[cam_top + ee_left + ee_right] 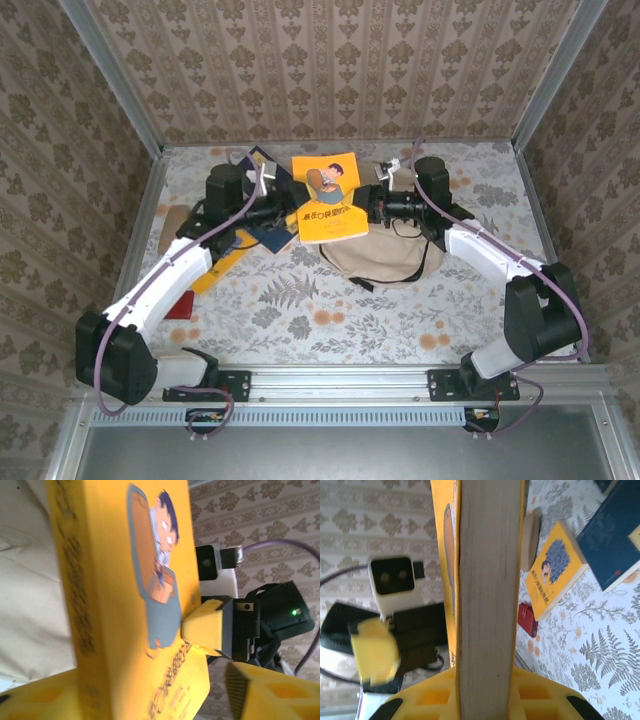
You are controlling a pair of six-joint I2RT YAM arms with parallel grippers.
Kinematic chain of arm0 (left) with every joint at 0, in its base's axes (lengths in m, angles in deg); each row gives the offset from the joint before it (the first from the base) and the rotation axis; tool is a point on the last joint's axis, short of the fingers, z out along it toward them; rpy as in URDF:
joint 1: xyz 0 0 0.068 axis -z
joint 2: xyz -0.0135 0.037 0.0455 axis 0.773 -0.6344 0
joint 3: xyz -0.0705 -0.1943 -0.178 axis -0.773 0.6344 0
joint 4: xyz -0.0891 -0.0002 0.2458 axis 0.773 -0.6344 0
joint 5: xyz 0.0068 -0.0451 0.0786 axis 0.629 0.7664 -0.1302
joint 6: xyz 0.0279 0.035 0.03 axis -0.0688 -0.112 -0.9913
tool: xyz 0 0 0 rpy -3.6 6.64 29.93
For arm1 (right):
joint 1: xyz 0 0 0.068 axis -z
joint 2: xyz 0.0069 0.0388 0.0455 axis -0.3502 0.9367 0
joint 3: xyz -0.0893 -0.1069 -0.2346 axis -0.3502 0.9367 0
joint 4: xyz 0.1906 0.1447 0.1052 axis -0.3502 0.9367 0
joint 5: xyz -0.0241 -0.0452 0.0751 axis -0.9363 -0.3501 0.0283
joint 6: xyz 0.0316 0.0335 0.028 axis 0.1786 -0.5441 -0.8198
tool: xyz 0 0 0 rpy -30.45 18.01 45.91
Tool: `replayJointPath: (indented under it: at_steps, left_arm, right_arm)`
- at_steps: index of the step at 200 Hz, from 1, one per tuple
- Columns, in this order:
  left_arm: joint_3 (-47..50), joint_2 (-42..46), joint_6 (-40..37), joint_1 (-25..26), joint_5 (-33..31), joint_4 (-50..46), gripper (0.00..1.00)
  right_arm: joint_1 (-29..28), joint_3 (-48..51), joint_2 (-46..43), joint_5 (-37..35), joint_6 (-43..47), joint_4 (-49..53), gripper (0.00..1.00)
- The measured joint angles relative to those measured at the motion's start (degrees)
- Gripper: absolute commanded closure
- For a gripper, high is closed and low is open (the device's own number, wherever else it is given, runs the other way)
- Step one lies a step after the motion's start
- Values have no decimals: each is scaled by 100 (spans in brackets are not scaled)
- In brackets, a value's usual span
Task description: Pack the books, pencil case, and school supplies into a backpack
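The right gripper (485, 695) is clamped firmly on a bright yellow softcover book (328, 198) with a cartoon boy on the cover. It holds this yellow book roughly flat, cover up, off the floral-patterned table (330, 320) and over the big beige-cream fabric backpack (385, 258). The right wrist view looks straight down the pale page edge pinched between the yellow pads. The left gripper (150, 700) straddles the same book with its jaws spread. There's a sliver of gap beside one finger (270, 690), so it's gripping nothing.

Progress looks early to me. Nothing shows inside the backpack, and I can't tell whether its mouth is open. Plenty is left on the table:
- a second yellow book (215, 272) under the left arm
- 2 dark navy softcover books (258, 165) near it
- the tan oblong soft pencil case (168, 230) by the left edge
- a small red object (183, 305) close to that

As for writing, black East Asian characters run along the held cover's lower part, too blurred to read. From the right wrist, 1 navy cover shows a pale label cut off by the frame and a tiny red mark, neither legible. No brand is visible anywhere.
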Motion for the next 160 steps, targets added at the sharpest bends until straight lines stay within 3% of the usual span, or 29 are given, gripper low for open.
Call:
replayJointPath:
  at_steps: [43,73,108,160]
  left_arm:
    - [181,-330,651,511,-623,756,31]
    - [345,-354,820,776,-1200,1161,42]
    - [713,-354,1029,863,-1753,1552,56]
    - [911,-356,1261,885,-2243,2120,65]
  right_arm:
    - [4,289,-24,-925,-960,-424,95]
    - [15,289,-22,-1340,-1283,-546,96]
    - [15,315,-15,-1604,-1397,-579,96]
    - [-37,424,-11,-1659,-1447,-610,95]
